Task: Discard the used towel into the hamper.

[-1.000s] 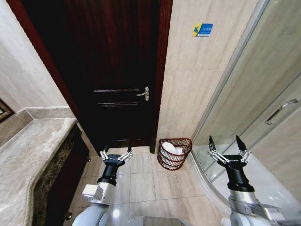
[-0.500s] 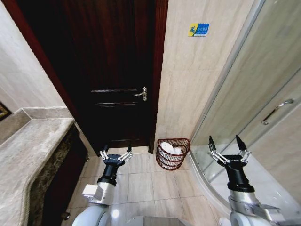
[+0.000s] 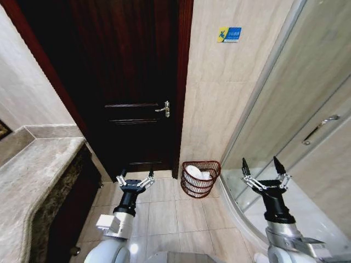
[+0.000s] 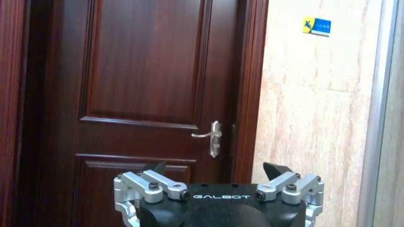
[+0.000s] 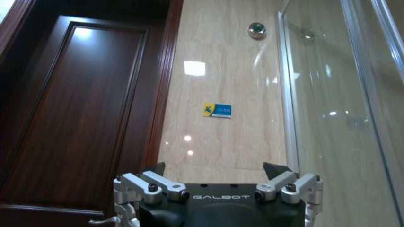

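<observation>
White towel [image 3: 194, 172] already lies in the wicker hamper [image 3: 199, 178] at twelve o'clock, so left gripper [image 3: 135, 178] and right gripper [image 3: 262, 171] hang splayed, holding nothing.

Hamper [image 3: 200, 178]: reddish-brown open-weave wicker. Door [image 3: 129, 82]: dark glossy wood, metal handle [image 3: 163, 109]. Wall tiles [image 3: 225, 98]: polished beige stone. Shower panel [image 3: 296, 109]: glass.

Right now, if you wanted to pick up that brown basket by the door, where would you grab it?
Probably the rim of the basket, coming from above. It stands upright on the floor against the wall, widest at its open top, so the rim edge nearest the robot is free. Both the left gripper and right gripper are open and empty.
</observation>
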Robot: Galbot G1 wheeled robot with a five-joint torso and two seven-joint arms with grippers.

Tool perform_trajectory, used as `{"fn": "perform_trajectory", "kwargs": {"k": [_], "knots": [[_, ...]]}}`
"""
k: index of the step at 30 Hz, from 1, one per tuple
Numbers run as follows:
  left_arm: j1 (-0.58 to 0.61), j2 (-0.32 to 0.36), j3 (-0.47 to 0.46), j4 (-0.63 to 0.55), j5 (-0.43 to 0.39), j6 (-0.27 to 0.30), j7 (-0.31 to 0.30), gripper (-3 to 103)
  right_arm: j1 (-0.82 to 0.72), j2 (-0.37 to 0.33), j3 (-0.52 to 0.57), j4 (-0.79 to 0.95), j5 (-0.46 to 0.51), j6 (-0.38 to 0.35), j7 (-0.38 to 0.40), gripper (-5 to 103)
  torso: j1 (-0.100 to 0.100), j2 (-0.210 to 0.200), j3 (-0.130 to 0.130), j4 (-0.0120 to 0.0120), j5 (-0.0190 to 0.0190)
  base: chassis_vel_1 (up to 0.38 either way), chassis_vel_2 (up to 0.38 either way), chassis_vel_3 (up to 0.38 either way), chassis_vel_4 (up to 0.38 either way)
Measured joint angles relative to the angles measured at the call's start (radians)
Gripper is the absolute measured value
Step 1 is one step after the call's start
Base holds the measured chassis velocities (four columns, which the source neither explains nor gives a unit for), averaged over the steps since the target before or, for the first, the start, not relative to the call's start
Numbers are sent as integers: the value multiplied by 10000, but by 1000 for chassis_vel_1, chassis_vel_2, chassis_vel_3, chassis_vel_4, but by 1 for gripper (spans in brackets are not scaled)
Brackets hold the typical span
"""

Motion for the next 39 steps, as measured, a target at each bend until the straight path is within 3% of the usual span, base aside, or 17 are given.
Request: {"fn": "perform_trajectory", "kwargs": {"k": [39], "knots": [[2,1,-1,0,0,0,0,100,31,0,26,-59,129,525,-320,100,-8,6,-3,0,1,31,-32,-34,35]]}}
